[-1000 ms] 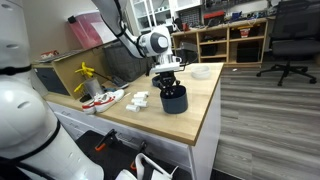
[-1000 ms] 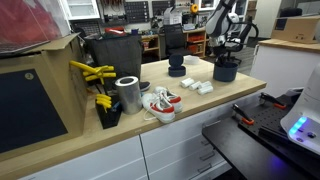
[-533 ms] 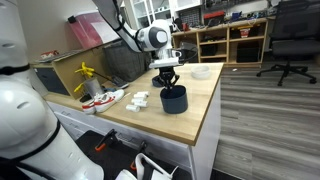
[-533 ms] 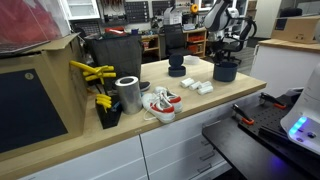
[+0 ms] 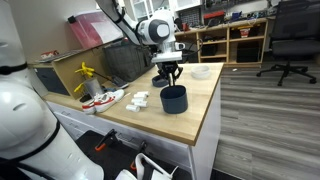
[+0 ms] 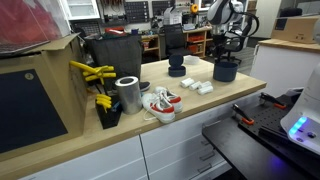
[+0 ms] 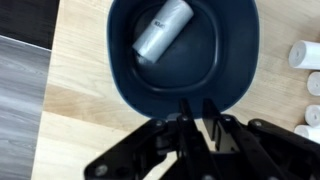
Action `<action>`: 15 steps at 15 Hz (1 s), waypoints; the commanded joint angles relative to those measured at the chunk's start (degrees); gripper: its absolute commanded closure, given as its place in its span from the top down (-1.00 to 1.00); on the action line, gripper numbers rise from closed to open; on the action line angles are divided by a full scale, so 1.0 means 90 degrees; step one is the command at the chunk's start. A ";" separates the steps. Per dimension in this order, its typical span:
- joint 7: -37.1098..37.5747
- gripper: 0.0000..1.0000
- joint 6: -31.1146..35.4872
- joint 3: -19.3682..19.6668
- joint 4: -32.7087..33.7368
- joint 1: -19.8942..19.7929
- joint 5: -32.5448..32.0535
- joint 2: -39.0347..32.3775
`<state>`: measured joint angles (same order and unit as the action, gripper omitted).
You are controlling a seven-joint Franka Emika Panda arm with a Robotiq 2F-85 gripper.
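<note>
A dark blue cup (image 5: 173, 98) (image 6: 226, 69) stands on the wooden worktop (image 5: 200, 110) near its end. In the wrist view the cup (image 7: 125, 80) fills the upper half, and a white cylinder (image 7: 163, 30) lies slanted inside it. My gripper (image 5: 168, 77) (image 6: 231, 54) hangs straight above the cup, clear of its rim. From the wrist, the gripper (image 7: 197, 108) shows its two fingers standing a narrow gap apart with nothing between them.
Small white rolls (image 5: 138, 100) (image 6: 197, 87) (image 7: 305, 53) lie beside the cup. A pair of red-and-white shoes (image 6: 160, 102), a metal can (image 6: 128, 94) and yellow-handled tools (image 6: 95, 72) sit further along. A white bowl (image 5: 201, 71) is behind the cup. The worktop edge (image 5: 208, 125) drops to the floor.
The gripper has lifted up out of the cup's mouth. Its fingers have parted slightly. The cup has stayed in place.
</note>
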<state>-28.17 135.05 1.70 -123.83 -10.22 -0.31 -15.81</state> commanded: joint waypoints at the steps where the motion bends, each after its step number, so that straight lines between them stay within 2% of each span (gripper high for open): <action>1: -0.0519 0.06 0.0092 -0.0057 -0.0233 -0.0059 0.0114 0.0379; 4: -0.0909 0.52 -0.0316 0.0015 -0.0071 -0.0014 -0.0137 0.0396; 7: -0.0836 0.95 -0.0748 0.0194 0.0127 -0.0001 -0.0602 0.0286; 11: -0.0736 1.00 -0.0930 0.0446 0.0283 -0.0047 -0.1192 0.0145; 15: -0.0538 1.00 -0.0450 0.0537 0.0339 -0.0102 -0.1332 -0.0354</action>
<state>-34.66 128.94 6.20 -122.39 -11.09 -11.04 -15.11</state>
